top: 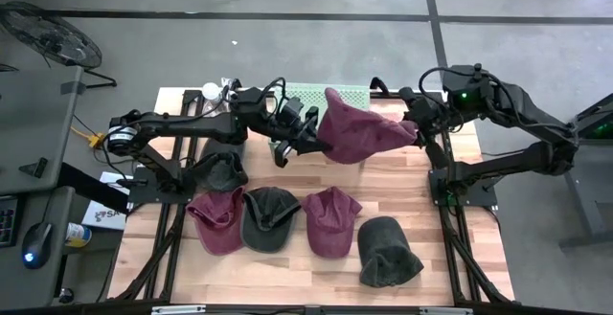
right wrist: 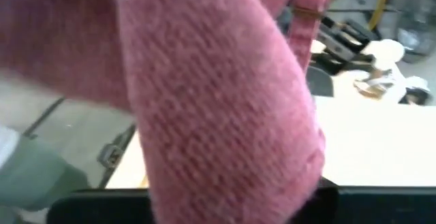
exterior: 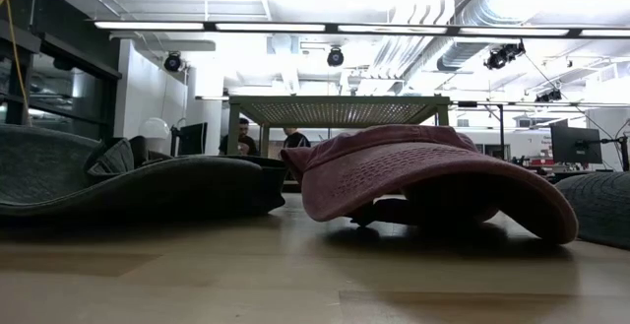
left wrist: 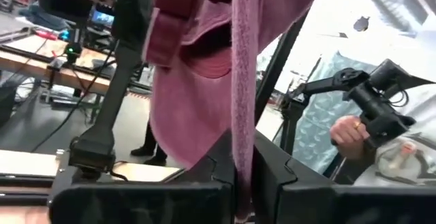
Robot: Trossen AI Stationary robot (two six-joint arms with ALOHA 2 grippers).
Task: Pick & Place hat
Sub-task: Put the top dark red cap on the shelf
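A maroon hat (top: 354,128) hangs above the table's far middle, stretched between my two grippers. My left gripper (top: 314,146) is shut on its left end and my right gripper (top: 415,128) on its right end. In the left wrist view the hat (left wrist: 197,94) fills the space above the fingers. In the right wrist view its cloth (right wrist: 218,115) covers the middle and upper left. My left gripper pinches a thin edge of the hat's cloth (left wrist: 244,142) between its two fingers, coming about level from the table's left side. The hat is lifted clear of the table. My right gripper holds the hat's tapered right end (top: 404,131), coming from the table's right side. The cloth hides the place of contact in its wrist view.
Several hats lie in a row nearer the front: maroon (top: 218,221), dark (top: 270,217), maroon (top: 332,223) and dark grey (top: 388,253). Another dark hat (top: 220,169) lies under the left arm. A green perforated panel (top: 316,95) stands at the far edge. A person's hand (left wrist: 347,132) shows beyond the table.
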